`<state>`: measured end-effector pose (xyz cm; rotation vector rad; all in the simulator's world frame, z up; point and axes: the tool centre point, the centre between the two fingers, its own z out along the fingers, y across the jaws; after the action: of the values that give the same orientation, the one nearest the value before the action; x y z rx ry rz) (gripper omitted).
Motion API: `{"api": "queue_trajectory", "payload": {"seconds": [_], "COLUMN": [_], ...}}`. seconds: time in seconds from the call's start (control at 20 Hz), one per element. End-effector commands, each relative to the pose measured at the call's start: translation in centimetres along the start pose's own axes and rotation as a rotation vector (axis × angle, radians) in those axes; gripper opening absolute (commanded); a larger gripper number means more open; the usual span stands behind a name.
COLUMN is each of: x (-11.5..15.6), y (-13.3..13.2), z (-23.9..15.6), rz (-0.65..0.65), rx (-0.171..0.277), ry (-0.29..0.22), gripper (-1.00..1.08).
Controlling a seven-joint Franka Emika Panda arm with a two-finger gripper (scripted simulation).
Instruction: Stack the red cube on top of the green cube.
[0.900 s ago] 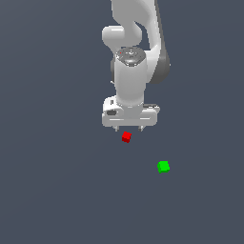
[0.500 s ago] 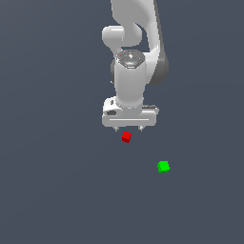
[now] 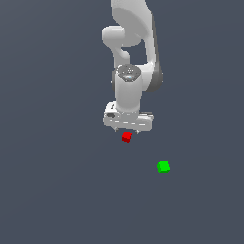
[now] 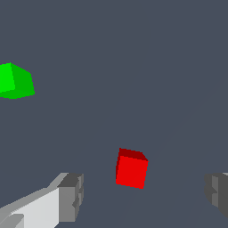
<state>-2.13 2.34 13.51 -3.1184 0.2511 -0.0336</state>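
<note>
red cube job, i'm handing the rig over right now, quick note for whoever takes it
Gripper: open, empty, fingers either side of the red cube without touching it.
Red cube: on the floor under the gripper.
Green cube: on the floor, apart from the red one, toward the exterior view's lower right.
Done: gripper lined up over the red cube.
Left: lower, grasp, lift, carry over, set on green.

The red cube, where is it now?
In the exterior view, the red cube lies on the floor just below the open gripper, with the green cube apart toward that view's lower right.
</note>
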Motion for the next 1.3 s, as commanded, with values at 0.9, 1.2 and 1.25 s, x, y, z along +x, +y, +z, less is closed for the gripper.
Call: {"api": "queue_trajectory", "payload": {"seconds": [0.9, 1.2, 1.25], "x": [-3.6, -3.6, -3.7], "y": [0.5, 0.5, 0.5], "z": [6.4, 7.3, 7.6], "rz": [0.189, 0.189, 0.189], "rx": [-0.017, -0.017, -0.017], "ry": [-0.019, -0.019, -0.019], "gripper": [1.00, 1.00, 1.00]}}
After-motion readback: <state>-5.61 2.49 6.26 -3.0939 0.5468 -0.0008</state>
